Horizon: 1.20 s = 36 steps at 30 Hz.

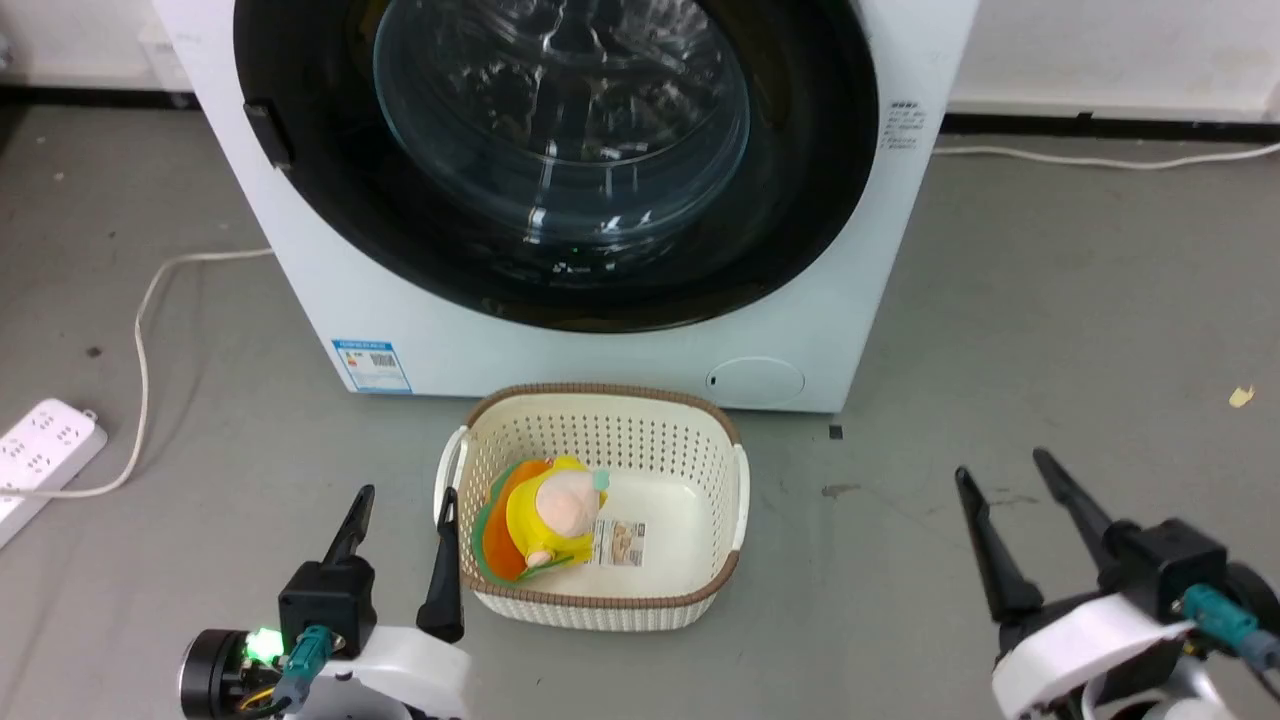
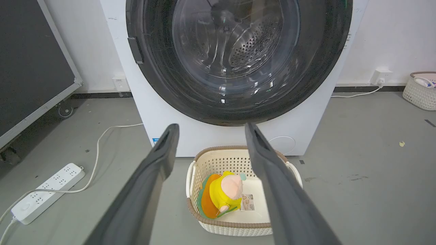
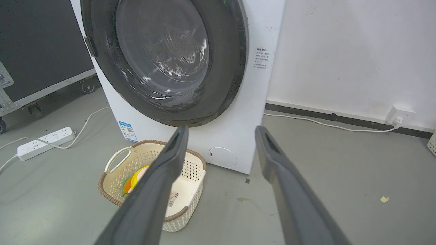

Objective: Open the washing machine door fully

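Left claw [image 1: 408, 492] at 7 o'clock is released, holding nothing. The washing machine door [image 1: 560, 150] at 12 o'clock is closed, above the basket [image 1: 600, 388]. Right claw [image 1: 1001, 464] at 4 o'clock is released too.

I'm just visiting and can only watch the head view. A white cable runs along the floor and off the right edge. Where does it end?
Observer: It plugs into a wall socket low on the white wall.
Operator: Is anything else over there?
Observer: Yes, a second white basket stands on the floor by that wall.
Operator: And on the other side?
Observer: A large black case on castor wheels stands there.
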{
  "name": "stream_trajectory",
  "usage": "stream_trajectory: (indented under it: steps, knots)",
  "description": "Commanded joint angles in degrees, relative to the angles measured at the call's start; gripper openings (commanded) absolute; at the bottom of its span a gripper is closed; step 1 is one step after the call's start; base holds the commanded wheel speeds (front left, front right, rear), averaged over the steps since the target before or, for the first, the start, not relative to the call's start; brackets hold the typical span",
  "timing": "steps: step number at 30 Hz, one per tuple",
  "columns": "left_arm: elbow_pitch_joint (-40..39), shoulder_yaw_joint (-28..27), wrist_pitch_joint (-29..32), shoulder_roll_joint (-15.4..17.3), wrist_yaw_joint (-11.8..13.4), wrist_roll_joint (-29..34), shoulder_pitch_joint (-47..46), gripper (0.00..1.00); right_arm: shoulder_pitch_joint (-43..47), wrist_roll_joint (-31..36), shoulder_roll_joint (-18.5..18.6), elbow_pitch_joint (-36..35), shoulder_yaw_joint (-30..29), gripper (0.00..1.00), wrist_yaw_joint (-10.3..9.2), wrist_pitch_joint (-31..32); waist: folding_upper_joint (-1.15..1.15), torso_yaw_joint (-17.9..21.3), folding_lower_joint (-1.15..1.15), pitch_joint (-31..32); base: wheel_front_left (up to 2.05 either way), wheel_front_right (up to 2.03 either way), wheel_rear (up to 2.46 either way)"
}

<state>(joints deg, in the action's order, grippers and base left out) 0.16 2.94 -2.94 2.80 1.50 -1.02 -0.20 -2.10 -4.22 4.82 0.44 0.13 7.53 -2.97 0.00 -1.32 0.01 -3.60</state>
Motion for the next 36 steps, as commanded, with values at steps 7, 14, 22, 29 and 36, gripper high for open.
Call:
stream_trajectory:
  steps: [7,14,22,29,36]
  knots:
    - [-0.64,2.09,-1.64,0.02,1.40,-0.76,-2.51,1.00,-6.60,-4.42,3.55,0.02,-0.49,1.00,-0.01,-0.53,0.00,-1.69,-0.01,-3.58,0.00,0.00,0.00]
    - [-0.91,3.64,-2.60,0.03,2.31,-1.20,-4.10,1.00,-12.79,-8.76,5.45,0.70,-1.59,0.26,-0.02,0.18,0.00,-3.01,-0.01,-6.09,0.00,0.00,0.00]
    - [-1.27,5.09,-3.56,0.03,3.18,-1.55,-5.36,1.00,-19.14,-13.09,6.64,2.35,-2.30,0.00,-0.02,1.48,0.00,-4.21,-0.01,-8.49,0.00,0.00,0.00]
    - [-1.53,6.35,-4.40,0.04,3.82,-1.75,-6.51,1.00,-25.99,-18.29,7.16,5.58,-3.61,0.00,-0.02,3.67,0.00,-5.31,-0.01,-10.85,0.00,0.00,0.00]
    - [-1.96,8.09,-5.47,0.05,4.61,-1.99,-8.07,1.00,-36.17,-25.76,7.22,12.34,-7.54,0.00,-0.02,7.68,0.00,-6.87,-0.01,-14.12,0.00,0.00,0.00]
